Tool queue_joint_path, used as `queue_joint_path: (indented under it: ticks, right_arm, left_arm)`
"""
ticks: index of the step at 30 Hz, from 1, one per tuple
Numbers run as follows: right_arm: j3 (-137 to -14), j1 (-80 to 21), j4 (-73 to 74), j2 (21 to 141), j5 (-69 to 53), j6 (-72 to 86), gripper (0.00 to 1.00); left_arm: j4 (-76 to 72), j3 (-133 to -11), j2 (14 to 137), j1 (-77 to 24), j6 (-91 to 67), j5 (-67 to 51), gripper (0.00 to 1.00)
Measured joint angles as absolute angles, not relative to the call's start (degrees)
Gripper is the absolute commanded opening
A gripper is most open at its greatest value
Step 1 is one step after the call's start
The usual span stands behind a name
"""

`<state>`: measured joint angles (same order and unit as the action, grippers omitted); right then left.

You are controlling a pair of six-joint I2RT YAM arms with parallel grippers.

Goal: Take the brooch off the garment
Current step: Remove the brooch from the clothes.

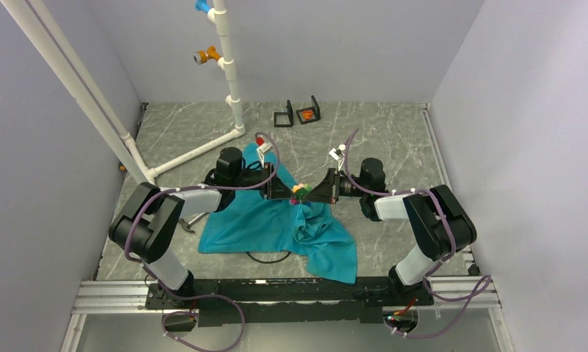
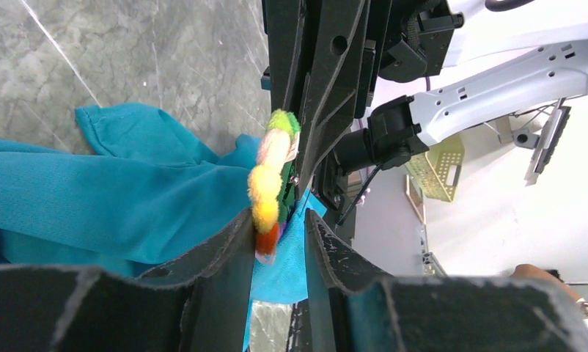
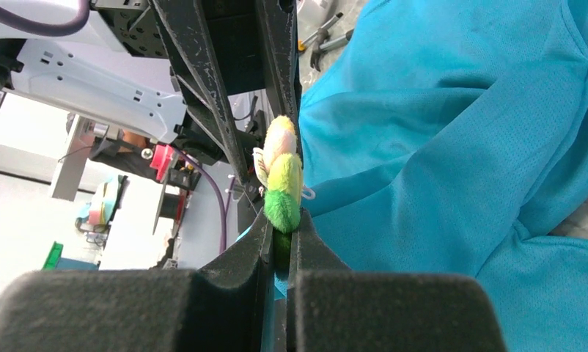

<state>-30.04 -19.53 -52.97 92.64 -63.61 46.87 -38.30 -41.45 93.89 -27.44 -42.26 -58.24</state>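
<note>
Top external: teal garment (image 1: 276,231) lies rumpled, lifted at its upper edge where both grippers meet. Right gripper (image 3: 282,226) is clamped tight on the green end of the brooch (image 3: 282,180), which is raised off the cloth. Left gripper (image 2: 276,224) jaws sit part-way apart round a cloth fold at the brooch's orange end; can't tell if pinching. Best: left firms up on cloth only, right pulls straight away, slowly.
</note>
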Motion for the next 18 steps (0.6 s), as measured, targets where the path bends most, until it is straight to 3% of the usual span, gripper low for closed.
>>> queue_joint_path:
  ticks: [8,14,18]
  right_arm:
    - [-30.02,-19.57,-58.46,93.25,-63.64,49.89,0.00]
    - [-30.02,-19.59,-61.01,93.34,-64.62,50.63,0.00]
    - [-30.02,-19.57,-61.19,93.34,-64.97,50.54,0.00]
  left_arm:
    - [-37.76,-41.98,93.71,-27.66,-40.10,-58.24,0.33]
    - [-36.97,-43.79,93.71,-28.64,-39.20,-58.13,0.17]
    - [-36.84,-43.81,93.71,-28.67,-38.89,-58.46,0.12]
